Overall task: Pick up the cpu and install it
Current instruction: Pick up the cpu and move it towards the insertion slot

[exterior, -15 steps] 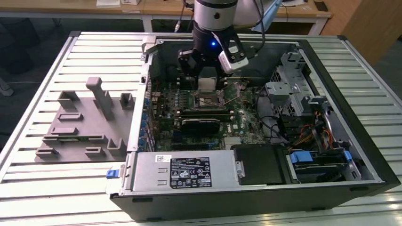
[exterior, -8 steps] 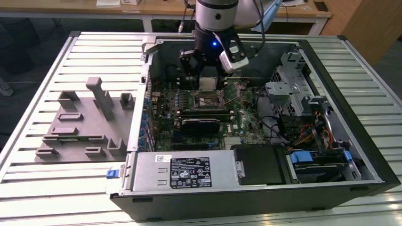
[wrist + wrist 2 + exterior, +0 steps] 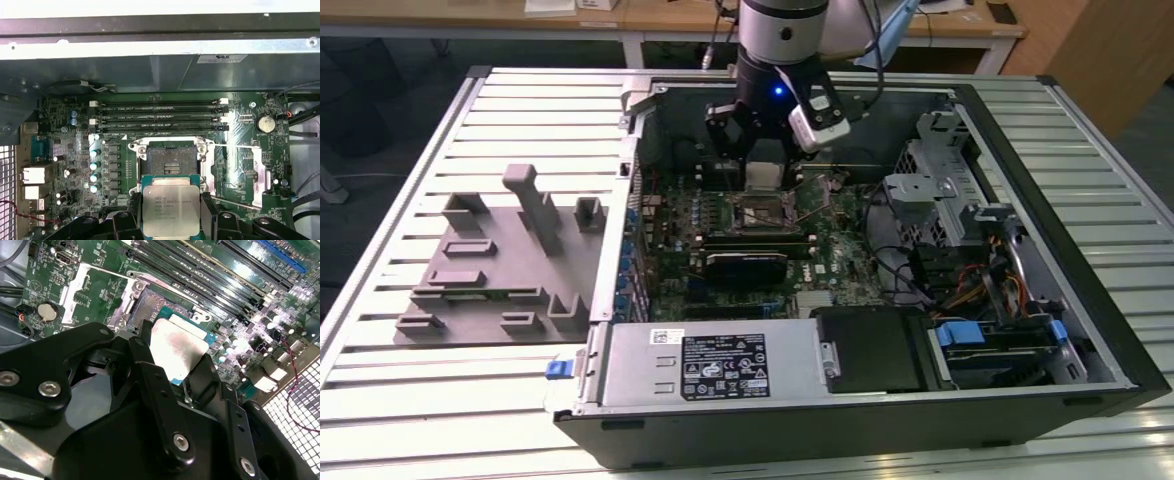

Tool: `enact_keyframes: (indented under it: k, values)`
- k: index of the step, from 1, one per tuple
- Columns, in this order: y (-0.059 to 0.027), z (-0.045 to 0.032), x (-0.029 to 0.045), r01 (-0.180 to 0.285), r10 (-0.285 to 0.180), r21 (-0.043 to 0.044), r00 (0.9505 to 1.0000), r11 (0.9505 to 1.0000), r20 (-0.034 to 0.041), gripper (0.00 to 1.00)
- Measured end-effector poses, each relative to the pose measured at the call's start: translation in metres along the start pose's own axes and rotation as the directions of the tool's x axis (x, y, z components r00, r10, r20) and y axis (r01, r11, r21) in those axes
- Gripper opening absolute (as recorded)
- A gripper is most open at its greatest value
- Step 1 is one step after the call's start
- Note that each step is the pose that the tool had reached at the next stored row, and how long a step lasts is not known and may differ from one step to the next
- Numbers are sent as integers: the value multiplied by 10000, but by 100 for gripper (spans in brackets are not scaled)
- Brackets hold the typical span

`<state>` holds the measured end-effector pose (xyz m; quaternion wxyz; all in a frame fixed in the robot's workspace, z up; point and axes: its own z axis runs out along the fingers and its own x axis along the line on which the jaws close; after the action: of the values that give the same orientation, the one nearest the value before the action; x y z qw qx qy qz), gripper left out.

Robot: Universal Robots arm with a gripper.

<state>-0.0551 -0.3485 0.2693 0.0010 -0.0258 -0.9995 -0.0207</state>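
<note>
1. Gripper (image 3: 765, 168) on the arm sits in the upper centre of the exterior view, reaching down into the open computer case (image 3: 1107, 350), which lies on its side on a slatted metal table (image 3: 400, 400).
2. Black fingers (image 3: 131, 216) pinch the cpu (image 3: 171, 210) by two opposite edges. In both wrist views a finger presses against each side of the chip, and its silvery top is bare between them.
3. In the exterior view the cpu (image 3: 763, 177) shows as a small pale square between the fingertips, just above centre of the frame. It is held flat, metal face up.
4. The socket (image 3: 761, 212) lies directly below the chip in that frame, at the middle of the green motherboard (image 3: 667, 240). It is uncovered and nothing sits in it.
5. In the first wrist view the chip overlaps the near edge of the socket (image 3: 170, 157). How high it is held above the board cannot be told.
6. A metal retaining frame (image 3: 250, 175) lies folded open beside the socket, with a round coin battery (image 3: 265, 123) near its far end.
7. Four long memory slots (image 3: 160, 115) run along the far side of the socket.
8. A grey fixture tray (image 3: 494, 270) rests on the table at the exterior view's left, well apart from the gripper.
9. The silver power supply (image 3: 707, 365) fills the case's lower edge in that frame.
</note>
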Motion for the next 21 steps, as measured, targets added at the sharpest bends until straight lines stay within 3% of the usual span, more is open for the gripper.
enact_keyframes:
  k: [5,9,12,21]
  values:
    - [2,3,-1,1,-1,-2,10000,10000,15,55]
    - [0,32,-1,10,-10,-14,9997,10000,230,55]
    - [-1,57,-2,15,-14,-30,9995,10000,324,55]
    - [42,89,1,15,-14,-35,9994,10000,334,55]
